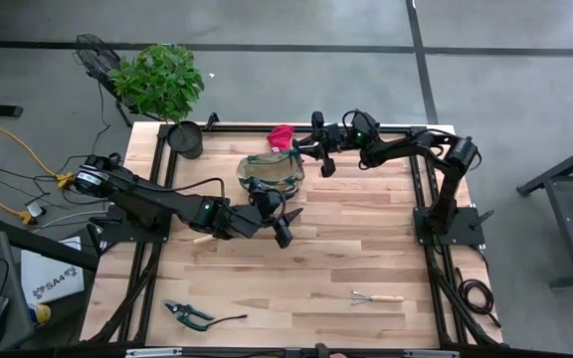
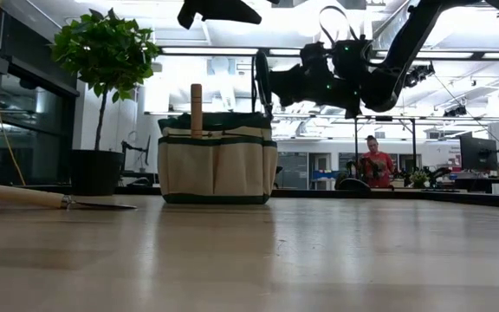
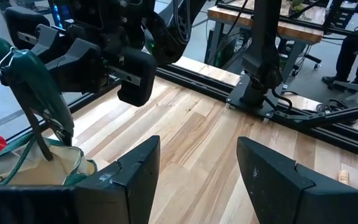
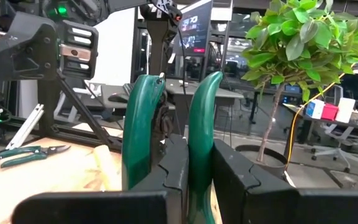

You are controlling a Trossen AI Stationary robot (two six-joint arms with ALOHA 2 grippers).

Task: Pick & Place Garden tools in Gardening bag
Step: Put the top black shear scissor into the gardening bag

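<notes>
- Right gripper [image 1: 311, 151] beside the gardening bag's [image 1: 272, 172] rim, fingers pinched on a garden tool's dark green handle [image 4: 166, 134].
- Left gripper [image 1: 285, 224] near the bag's front, fingers [image 3: 135, 165] spread, holding nothing.
- Pruners [image 1: 187, 314] and mini rake [image 1: 377, 296] lying at the table's [image 1: 346, 249] near edge.
- Red glove [image 1: 281, 135] behind the bag.

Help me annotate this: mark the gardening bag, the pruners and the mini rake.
gardening bag [image 1: 288, 181]: high view, tan rim.
pruners [image 1: 188, 314]: high view, green handles.
mini rake [image 1: 377, 297]: high view, shaft beside the wooden handle.
</notes>
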